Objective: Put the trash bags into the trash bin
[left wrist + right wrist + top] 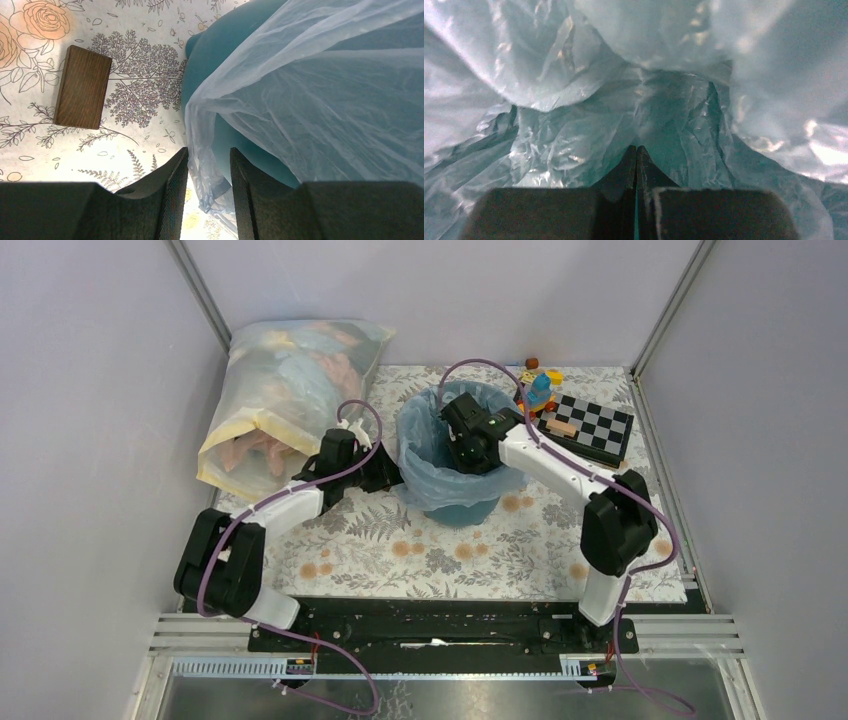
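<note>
The teal trash bin (465, 510) stands mid-table. The pale-blue trash bag (425, 480) lines it and drapes over its rim. My left gripper (385, 472) is at the bin's left outer wall. In the left wrist view the left gripper (207, 157) is open, with a hanging fold of the bag (310, 90) between its fingers, against the bin (220, 45). My right gripper (468, 445) reaches down inside the bin. In the right wrist view the right gripper (636, 148) has its tips closed together, with crinkled bag (574, 130) all around it.
A large clear bag stuffed with cloth (290, 390) lies at the back left. A checkerboard (588, 427) and small toys (540, 385) sit at the back right. A brown wooden block (82, 87) lies on the floral cloth beside the bin. Grey walls enclose the table.
</note>
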Available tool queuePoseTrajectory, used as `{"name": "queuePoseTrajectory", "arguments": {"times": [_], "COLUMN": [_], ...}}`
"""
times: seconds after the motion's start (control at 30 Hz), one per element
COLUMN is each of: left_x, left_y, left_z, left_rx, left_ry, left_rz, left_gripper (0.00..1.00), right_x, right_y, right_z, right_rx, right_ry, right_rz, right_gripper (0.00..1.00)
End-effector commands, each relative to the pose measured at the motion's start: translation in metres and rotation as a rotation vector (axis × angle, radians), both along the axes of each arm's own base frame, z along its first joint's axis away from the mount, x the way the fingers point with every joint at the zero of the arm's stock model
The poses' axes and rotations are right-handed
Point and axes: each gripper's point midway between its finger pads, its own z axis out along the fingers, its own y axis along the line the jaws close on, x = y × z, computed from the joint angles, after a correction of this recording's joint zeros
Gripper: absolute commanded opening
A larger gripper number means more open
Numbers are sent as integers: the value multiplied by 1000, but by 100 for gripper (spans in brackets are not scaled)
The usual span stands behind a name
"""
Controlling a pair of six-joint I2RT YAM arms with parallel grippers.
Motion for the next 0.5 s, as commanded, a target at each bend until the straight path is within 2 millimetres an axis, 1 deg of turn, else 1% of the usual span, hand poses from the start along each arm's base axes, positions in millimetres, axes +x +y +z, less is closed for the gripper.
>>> {"name": "queuePoseTrajectory", "arguments": {"times": [0.0,0.23,0.37,0.47], "left_x": [7,6,6,6], "left_y": [-7,-8,-9,-11], "left_z": [9,5,5,4], "left_rx": [-17,-17,-17,-17], "left_ry": [-56,-49,-49,-47], "left_rz": [-29,-32,-33,-37], "left_gripper": [39,39,39,39], "right_x": [-1,-5,-10,-14], "right_y": [7,3,5,5], "right_z": [-15,-33,-41,-51], "right_rx": [-10,-52,-54,-66], "right_ry": [23,50,60,79], "right_rz": [22,22,25,32], "right_gripper": [0,0,0,0]}}
